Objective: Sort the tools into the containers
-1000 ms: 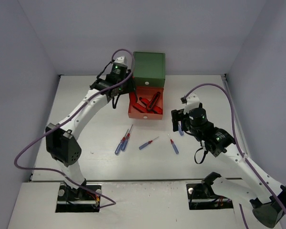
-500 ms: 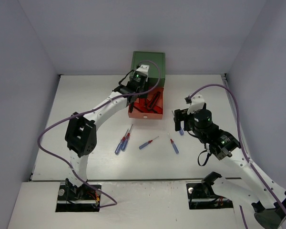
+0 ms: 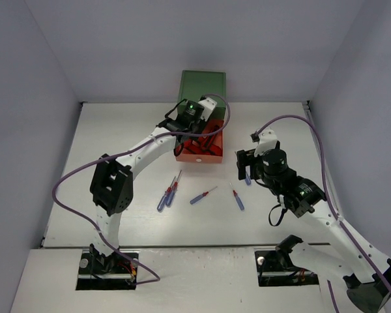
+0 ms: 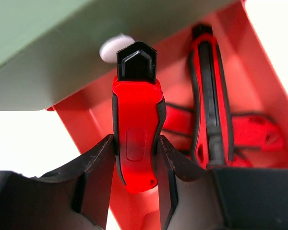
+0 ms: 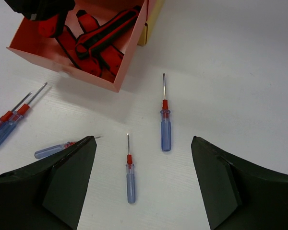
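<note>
Since a second ago the left arm has come down and a little to the right over the pulled-out orange-red drawer (image 3: pixel 199 158), and in the last half second its wrist has edged a little farther right; the right arm has hardly moved. The left gripper (image 4: pixel 134 154) is closed most of the way, its two black fingers (image 4: pixel 98 167) pressed against the sides of a chunky red tool (image 4: pixel 134 139) with a black tip. That tool hangs over the drawer, its tip pointing toward the white knob (image 4: pixel 116 48) of the green drawer (image 4: pixel 38 57) above. An oblong patch moulded into its handle shows nothing readable. More red and black tools (image 4: pixel 209 96) lie crossed on the drawer floor (one long handle lies on top of the others). The right gripper (image 5: pixel 144 143) is spread wide and grips nothing, hovering over the white table (image 3: pixel 117 143). Below it lie two blue-handled screwdrivers (image 5: pixel 164 125) side by side but apart, a third (image 5: pixel 53 151) partly hidden behind its left finger, and a pair (image 5: pixel 5 127) lying together farther left. A strip of the yellow drawer (image 5: pixel 151 26) shows behind the orange-red one.
</note>
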Controlling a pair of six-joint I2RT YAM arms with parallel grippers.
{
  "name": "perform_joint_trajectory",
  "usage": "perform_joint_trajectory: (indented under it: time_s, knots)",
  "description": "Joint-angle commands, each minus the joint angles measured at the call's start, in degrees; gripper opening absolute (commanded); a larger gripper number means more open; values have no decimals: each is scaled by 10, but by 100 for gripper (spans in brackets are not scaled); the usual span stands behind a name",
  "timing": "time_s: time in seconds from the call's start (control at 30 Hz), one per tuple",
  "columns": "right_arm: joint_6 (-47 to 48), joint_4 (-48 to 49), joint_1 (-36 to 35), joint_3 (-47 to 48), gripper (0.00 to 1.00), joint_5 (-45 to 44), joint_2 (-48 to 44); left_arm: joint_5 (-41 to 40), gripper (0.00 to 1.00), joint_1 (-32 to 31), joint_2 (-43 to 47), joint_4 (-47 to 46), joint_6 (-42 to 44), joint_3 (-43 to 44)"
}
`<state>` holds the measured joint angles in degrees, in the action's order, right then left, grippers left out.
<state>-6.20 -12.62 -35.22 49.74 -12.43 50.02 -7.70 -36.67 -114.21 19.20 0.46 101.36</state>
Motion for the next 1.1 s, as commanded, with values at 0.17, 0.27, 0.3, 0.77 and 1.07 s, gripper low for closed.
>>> perform_joint_trajectory:
  time_s: [0.17,0.27,0.3,0.77,1.07]
  knots:
    - [-1,34,5,19,78,13,19,65,12,2,-1,86,103,76]
    - [-1,35,4,22,78,15,26,68,26,2,1,93,115,74]
    - [-1,35,4,24,78,17,30,65,30,2,2,94,119,72]
    - [9,69,3,39,78,41,80,48,57,3,29,72,90,70]
    - [-57,171,0,23,72,81,140,-15,59,62,170,44,-58,32]
